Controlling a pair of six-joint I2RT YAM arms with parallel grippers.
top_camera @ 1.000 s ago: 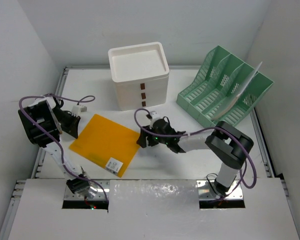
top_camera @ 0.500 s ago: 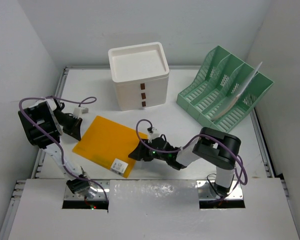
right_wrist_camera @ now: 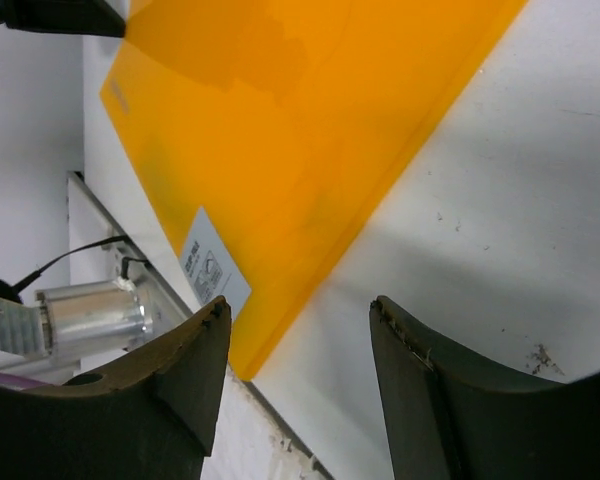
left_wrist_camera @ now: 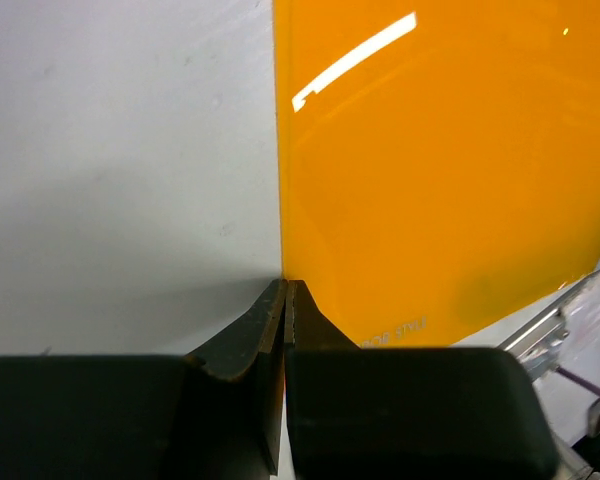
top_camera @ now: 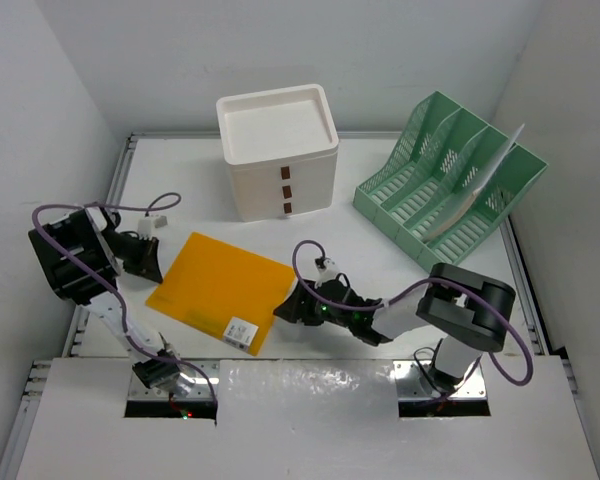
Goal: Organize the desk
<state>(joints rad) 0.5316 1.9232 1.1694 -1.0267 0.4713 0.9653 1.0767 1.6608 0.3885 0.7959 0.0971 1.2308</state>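
Note:
An orange folder (top_camera: 220,288) lies flat on the white desk (top_camera: 200,200), left of centre. My left gripper (top_camera: 152,266) is shut, and its tips touch the folder's left edge. In the left wrist view the shut jaws (left_wrist_camera: 283,290) line up with that edge of the folder (left_wrist_camera: 440,170). My right gripper (top_camera: 288,308) is open and low at the folder's right near edge. In the right wrist view its open jaws (right_wrist_camera: 300,310) frame the folder's (right_wrist_camera: 300,120) near corner and its white label (right_wrist_camera: 215,265).
A white three-drawer box (top_camera: 280,150) stands at the back centre. A green mesh file rack (top_camera: 450,185) holding a white sheet (top_camera: 480,185) stands at the back right. Metal rails run along the desk's edges (top_camera: 115,185). The label also shows from above (top_camera: 242,330).
My right arm has moved toward the near edge, now low at the folder's right near side. The folder has slid slightly right. My left gripper has barely moved.

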